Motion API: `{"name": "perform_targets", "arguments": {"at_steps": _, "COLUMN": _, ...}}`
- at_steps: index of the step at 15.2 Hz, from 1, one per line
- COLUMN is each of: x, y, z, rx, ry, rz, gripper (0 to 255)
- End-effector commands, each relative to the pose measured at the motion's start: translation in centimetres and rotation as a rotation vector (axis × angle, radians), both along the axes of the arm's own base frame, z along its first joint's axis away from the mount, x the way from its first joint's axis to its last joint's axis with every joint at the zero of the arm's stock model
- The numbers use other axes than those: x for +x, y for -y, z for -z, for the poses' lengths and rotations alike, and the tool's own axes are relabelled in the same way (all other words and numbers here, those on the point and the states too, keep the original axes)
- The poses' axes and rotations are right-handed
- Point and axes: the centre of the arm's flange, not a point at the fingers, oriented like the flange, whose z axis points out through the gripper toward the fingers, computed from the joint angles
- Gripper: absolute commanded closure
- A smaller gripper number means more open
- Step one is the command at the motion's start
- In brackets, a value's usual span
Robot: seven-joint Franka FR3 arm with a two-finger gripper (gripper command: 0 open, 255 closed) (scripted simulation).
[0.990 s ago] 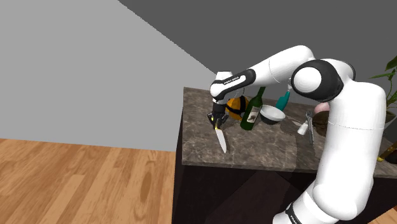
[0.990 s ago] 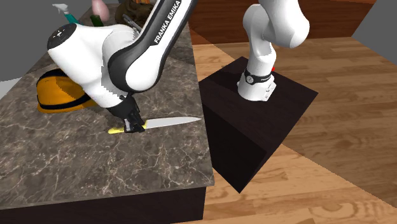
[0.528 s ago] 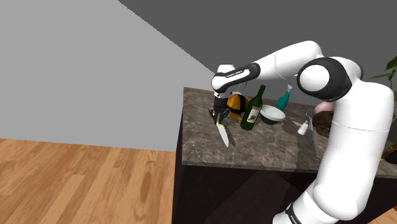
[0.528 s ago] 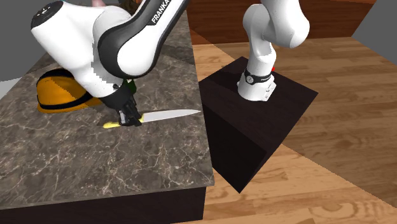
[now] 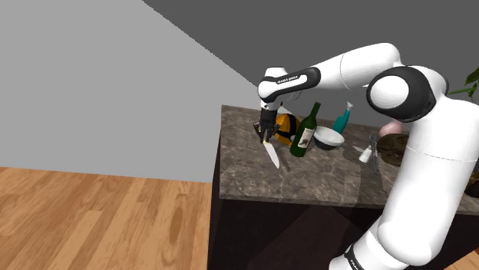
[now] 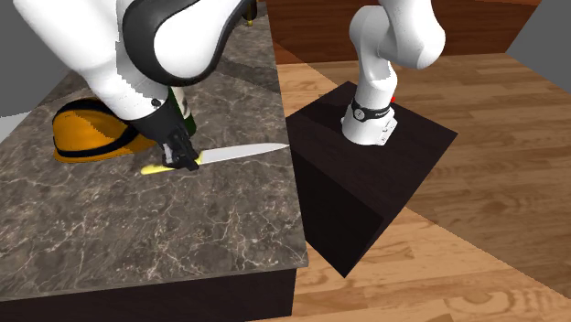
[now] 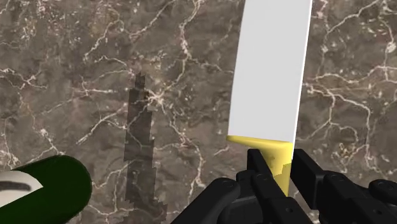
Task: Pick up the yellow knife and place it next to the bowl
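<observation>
At the shoulder view's left the worktop (image 5: 307, 184) ends in a drop to the floor (image 5: 92, 222). The knife (image 5: 272, 154) hangs just inside that edge. It seems clear of the stone, since its shadow (image 7: 140, 146) lies apart from the blade (image 7: 270, 70) in the wrist view. The pincer (image 5: 265, 136) is clenched on the yellow handle (image 7: 267, 145), and the blade's long axis runs from it toward the near side. To the right stand an orange dome (image 5: 285, 126) and a green bottle (image 5: 305, 132), then the white bowl (image 5: 328, 138). The carry therefore goes rightward, and the bottle blocks the straight path. Bare stone on the bowl's near side looks the roomiest spot.
</observation>
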Motion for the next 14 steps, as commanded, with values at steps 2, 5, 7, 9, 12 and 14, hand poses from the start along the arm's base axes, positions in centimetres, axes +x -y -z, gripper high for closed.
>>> {"name": "perform_targets", "arguments": {"at_steps": 2, "x": -0.1, "y": 0.0, "z": -1.5, "rx": 0.0, "ry": 0.0, "rz": 0.0, "gripper": 255}}
{"name": "perform_targets", "arguments": {"at_steps": 5, "x": -0.1, "y": 0.0, "z": -3.1, "rx": 0.0, "ry": 0.0, "rz": 0.0, "gripper": 255}}
{"name": "perform_targets", "arguments": {"at_steps": 7, "x": -0.1, "y": 0.0, "z": -4.2, "rx": 0.0, "ry": 0.0, "rz": 0.0, "gripper": 255}}
{"name": "perform_targets", "arguments": {"at_steps": 9, "x": -0.1, "y": -0.1, "z": -5.0, "rx": 0.0, "ry": 0.0, "rz": 0.0, "gripper": 255}}
{"name": "perform_targets", "arguments": {"at_steps": 12, "x": -2.8, "y": 2.9, "z": -5.0, "rx": 0.0, "ry": 0.0, "rz": 0.0, "gripper": 255}}
{"name": "perform_targets", "arguments": {"at_steps": 14, "x": -4.5, "y": 4.8, "z": -5.0, "rx": 0.0, "ry": 0.0, "rz": 0.0, "gripper": 255}}
